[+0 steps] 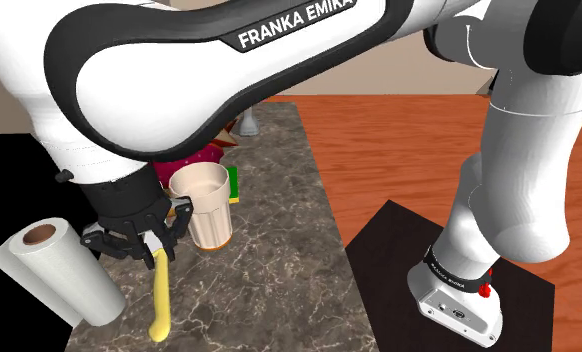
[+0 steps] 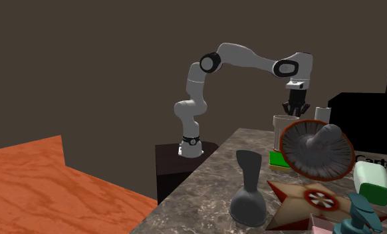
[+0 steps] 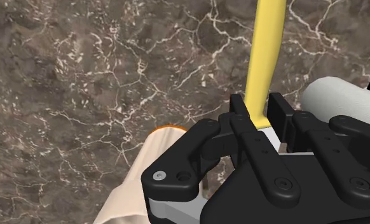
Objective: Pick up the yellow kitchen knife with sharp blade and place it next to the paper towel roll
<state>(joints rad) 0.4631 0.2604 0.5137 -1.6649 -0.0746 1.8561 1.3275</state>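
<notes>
Closest to the shoulder camera, the arm's (image 1: pixel 229 60) broad white link lettered FRANKA EMIKA arches across the top of that view, and below it the black hand (image 1: pixel 137 240) points down over the dark marbled surface (image 1: pixel 279 240). Its fingers are clenched on the yellow knife (image 1: pixel 161 290) — the wrist view shows the two of them pressed against either side of the pale blade end, with the yellow handle running straight away from the hand over the marbling. In the shoulder view the knife hangs from the hand toward the view's bottom edge, slightly bowed, and whether its far end touches the surface I cannot tell. The white paper towel roll (image 1: pixel 59 275) sits just to the shoulder view's left of the knife, near it but apart, its brown core end turned upward toward the camera. On the knife's other side, close to the hand, stands a cream cup (image 1: pixel 204 205), upright and open at the top; behind it a green block (image 1: pixel 235 185) and a magenta object (image 1: pixel 191 165) crowd together, too hidden to name. The black stand (image 1: pixel 449 290) carrying the arm's base rests on a reddish wood-grain floor (image 1: pixel 399 130) at the shoulder view's lower right. From the second exterior view the hand hovers above the cup at the far end of the surface — nearer that camera stand a grey vase (image 2: pixel 247 189), a round grey-and-orange mushroom-like shape (image 2: pixel 316 149) and a star-shaped box (image 2: pixel 312 197)
</notes>
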